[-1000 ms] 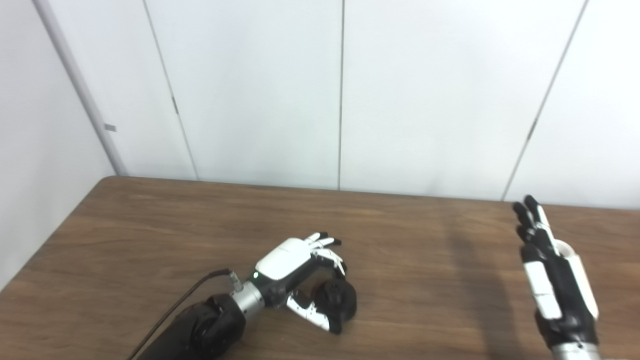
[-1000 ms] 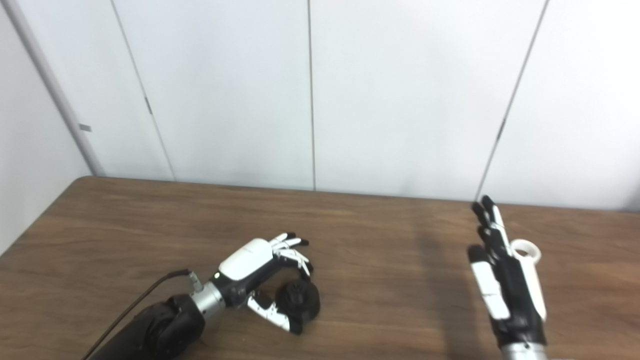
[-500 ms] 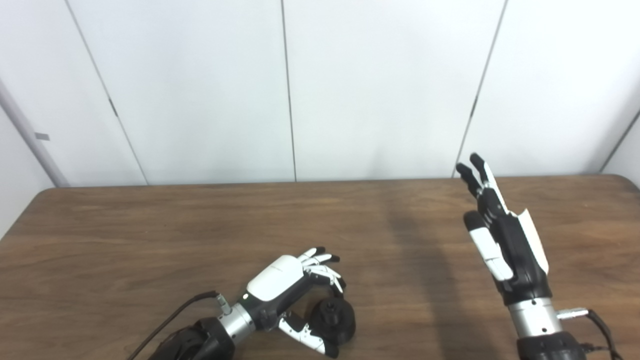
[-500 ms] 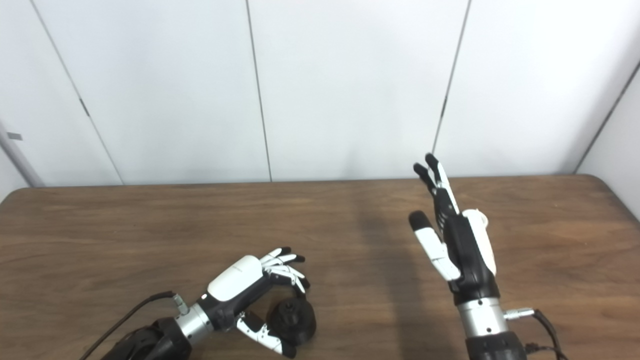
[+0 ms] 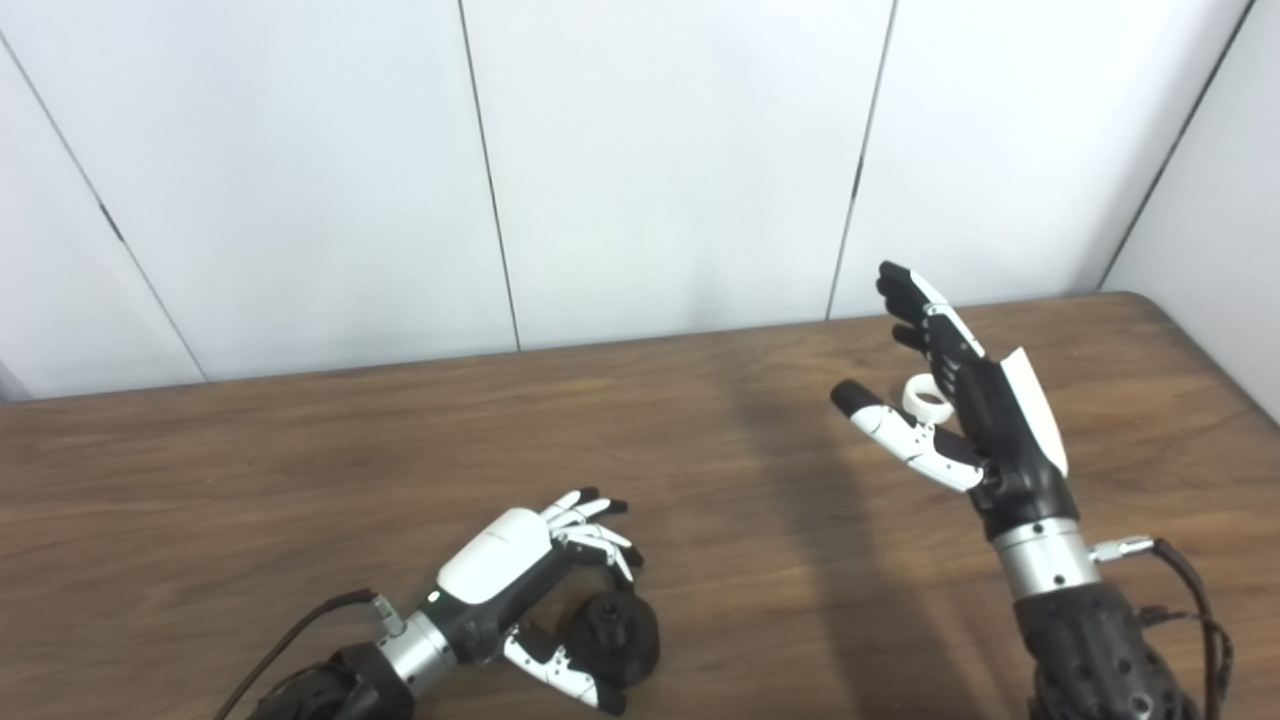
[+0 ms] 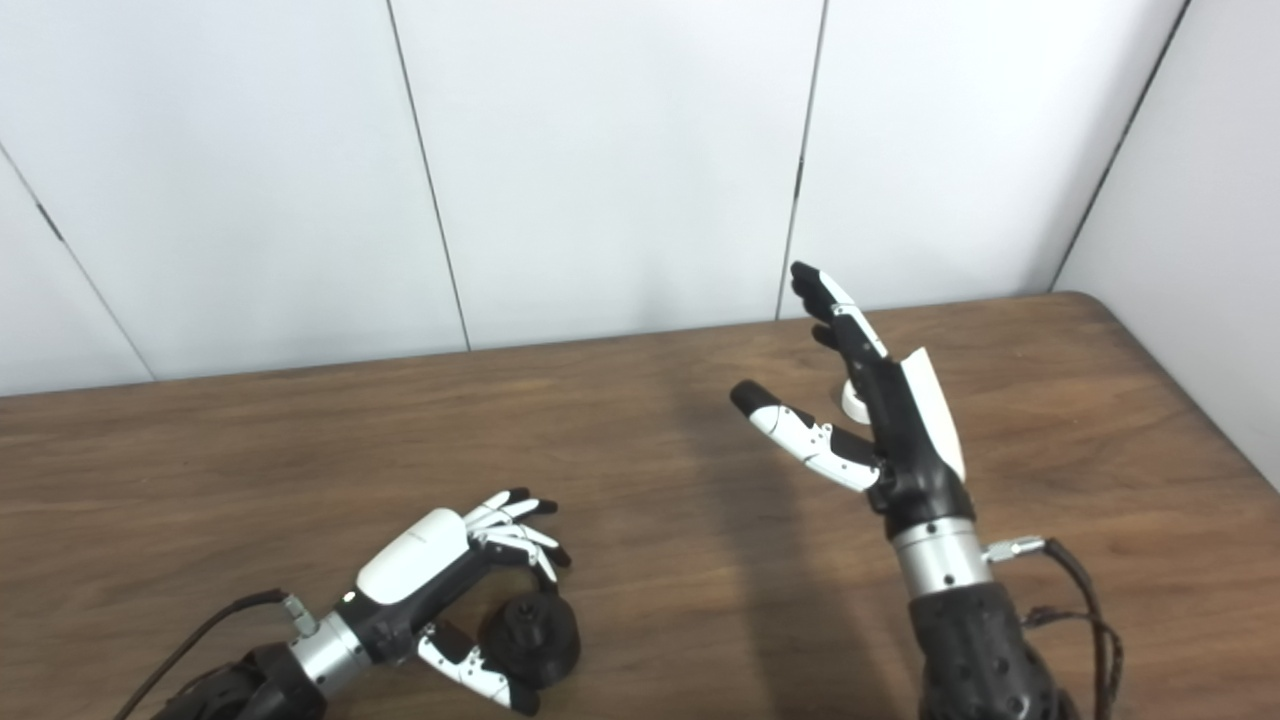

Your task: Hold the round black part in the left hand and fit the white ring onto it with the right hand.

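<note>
The round black part [image 5: 622, 636] lies on the wooden table [image 5: 300, 460] near the front edge. My left hand [image 5: 515, 560] is cupped around it: the fingers arch over its top and the thumb lies along its near side. It is closed on the part. The small white ring [image 5: 926, 396] lies flat on the table at the right. My right hand [image 5: 985, 415] hangs above the table, open and holding nothing, fingers straight and thumb spread. In the left eye view the ring shows between thumb and fingers; in the right eye view the hand half hides the ring [image 6: 852, 401].
White wall panels stand right behind the table's far edge. The table's right edge [image 5: 1215, 350] runs close to my right arm. A cable [image 5: 1185, 590] hangs from the right wrist, and another cable [image 5: 300, 630] trails from the left wrist.
The camera has panned right, bringing the table's right edge into view. My right hand has spread its thumb and moved across the ring, which now shows on its thumb side. The left hand's pose holds.
</note>
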Controlling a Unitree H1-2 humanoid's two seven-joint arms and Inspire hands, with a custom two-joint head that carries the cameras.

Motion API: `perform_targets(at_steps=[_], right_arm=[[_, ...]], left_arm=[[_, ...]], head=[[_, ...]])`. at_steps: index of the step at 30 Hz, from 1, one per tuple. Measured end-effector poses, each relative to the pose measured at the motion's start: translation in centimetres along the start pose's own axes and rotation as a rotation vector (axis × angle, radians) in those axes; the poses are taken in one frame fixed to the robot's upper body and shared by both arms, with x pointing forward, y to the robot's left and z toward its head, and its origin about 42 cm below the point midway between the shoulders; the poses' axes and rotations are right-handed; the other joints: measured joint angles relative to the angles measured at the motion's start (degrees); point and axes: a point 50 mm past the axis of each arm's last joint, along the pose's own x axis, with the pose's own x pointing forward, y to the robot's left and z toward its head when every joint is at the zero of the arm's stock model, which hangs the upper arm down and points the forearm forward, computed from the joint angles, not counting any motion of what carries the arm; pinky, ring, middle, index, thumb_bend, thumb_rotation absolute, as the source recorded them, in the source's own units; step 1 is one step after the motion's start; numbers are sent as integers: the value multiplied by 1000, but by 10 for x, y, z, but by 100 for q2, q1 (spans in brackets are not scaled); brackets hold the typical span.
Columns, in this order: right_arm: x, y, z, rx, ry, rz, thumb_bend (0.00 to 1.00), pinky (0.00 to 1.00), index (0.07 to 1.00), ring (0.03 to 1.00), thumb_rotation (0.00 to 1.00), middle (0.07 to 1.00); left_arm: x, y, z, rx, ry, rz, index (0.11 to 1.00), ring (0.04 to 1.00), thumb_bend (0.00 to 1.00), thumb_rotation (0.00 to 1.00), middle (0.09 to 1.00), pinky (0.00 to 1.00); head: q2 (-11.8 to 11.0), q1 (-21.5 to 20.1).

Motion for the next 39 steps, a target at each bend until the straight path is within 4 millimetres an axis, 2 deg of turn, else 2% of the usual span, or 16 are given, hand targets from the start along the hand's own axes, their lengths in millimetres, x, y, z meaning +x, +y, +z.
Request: perform_targets(at_steps=[2, 5, 10, 13, 18, 25, 27, 33, 39], right_arm=[[4, -13, -1, -67, -1, 3, 630, 774, 875, 880, 343, 893], [13, -36, 0, -180, -6, 41, 673, 677, 854, 824, 308, 860], [40, -86, 8, -447, -42, 82, 731, 764, 791, 858, 252, 844], [57, -102, 10, -529, -43, 68, 730, 736, 769, 839, 208, 829], [80, -103, -3, -612, -29, 152, 787, 728, 738, 845, 207, 817], [118, -109, -9, -763, -11, 271, 839, 791, 726, 902, 248, 848], [125, -105, -12, -782, -4, 301, 867, 813, 723, 915, 244, 856], [136, -86, -37, -889, 67, 470, 935, 893, 701, 945, 198, 877], [153, -84, -48, -957, 103, 536, 984, 949, 691, 962, 201, 896]], left_arm=[[0, 0, -1, -4, 1, 4, 481, 935, 523, 58, 725, 1000], [-1, -1, -2, -8, 4, 7, 482, 936, 523, 58, 726, 1000], [0, -2, -4, -9, 5, 15, 481, 930, 523, 58, 722, 1000], [2, -2, -5, -8, 0, 21, 481, 926, 523, 59, 723, 1000], [4, -1, -5, -3, -5, 25, 481, 931, 523, 58, 725, 1000], [4, -1, -6, -2, -6, 27, 482, 933, 523, 59, 727, 1000], [3, -1, -6, -2, -6, 27, 482, 934, 523, 57, 727, 1000], [0, 1, -8, -6, -6, 22, 482, 930, 523, 57, 728, 1000], [-7, 3, -8, -19, 0, 24, 482, 930, 523, 58, 729, 1000]], head=[[0, -18], [0, -123], [-26, -211], [-44, -272], [-97, -448], [-114, -518], [-140, -641], [-237, -887], [-255, -1011]])
